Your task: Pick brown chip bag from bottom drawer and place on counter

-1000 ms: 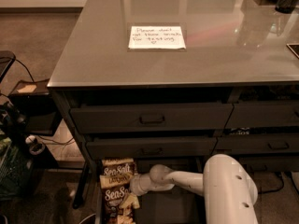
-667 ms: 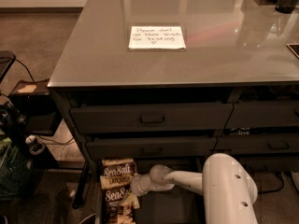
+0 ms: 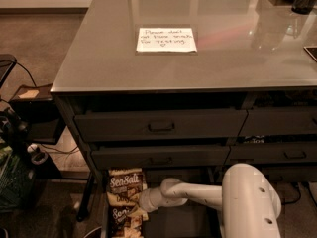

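Starting w/ the biggest item: the counter (image 3: 99, 58) is seen as a wide glossy grey top that fills the upper part of the view. Dark drawer fronts (image 3: 158, 125) are stacked below it. The white arm (image 3: 247, 202) is extended from the lower right, low down, toward the left. The drawer (image 3: 178, 224) is open at the very bottom. A bare dark floor is seen in its right part, and its left end is occupied by snacks.

Two brown bags marked "Sea Salt" are laid there flat, label up. The upper bag (image 3: 126, 185) is nearer the cabinet. The lower bag (image 3: 123, 218) is nearer the camera and is partly cut by the frame edge. They seem to touch or overlap. The gripper (image 3: 138, 208) is placed at the right edge of these bags, approx. between them. It is closing on a bag, not released.

Handling, as a judgement: a chip bag is expected to be very light, soft and air-filled, w/ slippery, crinkly foil. The contents are fragile, so hard squeezing is to be avoided. A hold at a side edge or a sealed seam is probably best, where the foil can be pinched w/o crushing the chips. As the bags lie so close, the neighbour may be dragged along. The note (image 3: 166, 39) on the counter is better left uncovered when the bag is placed.
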`<state>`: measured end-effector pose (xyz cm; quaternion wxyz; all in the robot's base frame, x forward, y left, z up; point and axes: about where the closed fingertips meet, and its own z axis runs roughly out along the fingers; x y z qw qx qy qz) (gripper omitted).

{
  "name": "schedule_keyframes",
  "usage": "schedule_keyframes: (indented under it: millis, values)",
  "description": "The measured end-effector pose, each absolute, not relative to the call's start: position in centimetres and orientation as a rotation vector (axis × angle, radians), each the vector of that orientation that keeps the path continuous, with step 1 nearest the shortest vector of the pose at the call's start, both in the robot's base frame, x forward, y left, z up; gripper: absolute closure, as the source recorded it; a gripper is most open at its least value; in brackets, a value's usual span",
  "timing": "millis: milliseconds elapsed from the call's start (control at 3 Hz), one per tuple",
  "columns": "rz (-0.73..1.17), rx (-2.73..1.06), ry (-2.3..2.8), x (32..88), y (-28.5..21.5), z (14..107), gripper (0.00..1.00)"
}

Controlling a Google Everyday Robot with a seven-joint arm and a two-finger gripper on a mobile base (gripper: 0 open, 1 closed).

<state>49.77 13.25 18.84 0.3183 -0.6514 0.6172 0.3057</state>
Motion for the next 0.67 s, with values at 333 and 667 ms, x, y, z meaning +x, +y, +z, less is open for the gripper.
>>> schedule_keyframes:
  millis: [333,667]
  values:
    - [0.804,-1.707,1.597,49.1,13.0,20.4,1.0]
    - [0.823,-1.688,1.562,48.1,12.5,23.2,1.0]
